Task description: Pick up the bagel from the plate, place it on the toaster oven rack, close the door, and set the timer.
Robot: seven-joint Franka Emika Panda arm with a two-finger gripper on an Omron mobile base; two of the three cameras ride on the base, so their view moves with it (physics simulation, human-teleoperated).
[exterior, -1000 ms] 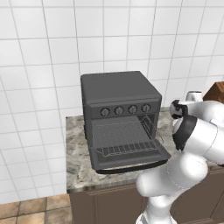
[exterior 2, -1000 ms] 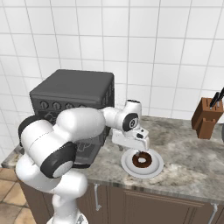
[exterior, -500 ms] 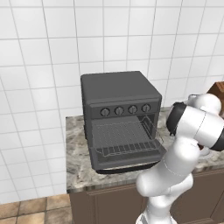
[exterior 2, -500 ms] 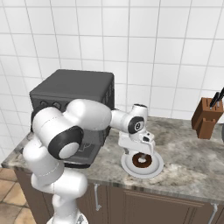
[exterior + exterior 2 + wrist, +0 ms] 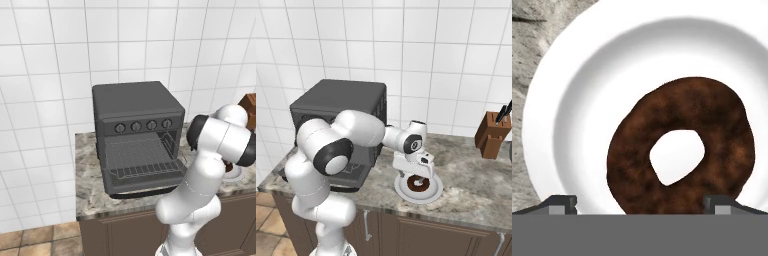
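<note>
Gripper (image 5: 416, 176) jaws wide apart, hovering directly over bagel (image 5: 679, 150) lying flat on plate (image 5: 572, 90), ring off-centre toward right fingertip.

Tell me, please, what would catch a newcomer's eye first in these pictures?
The white arm curling over the counter, its open gripper just above the dark bagel on the plate. Left of it, the oven stands with its door dropped open and the rack bare.
</note>
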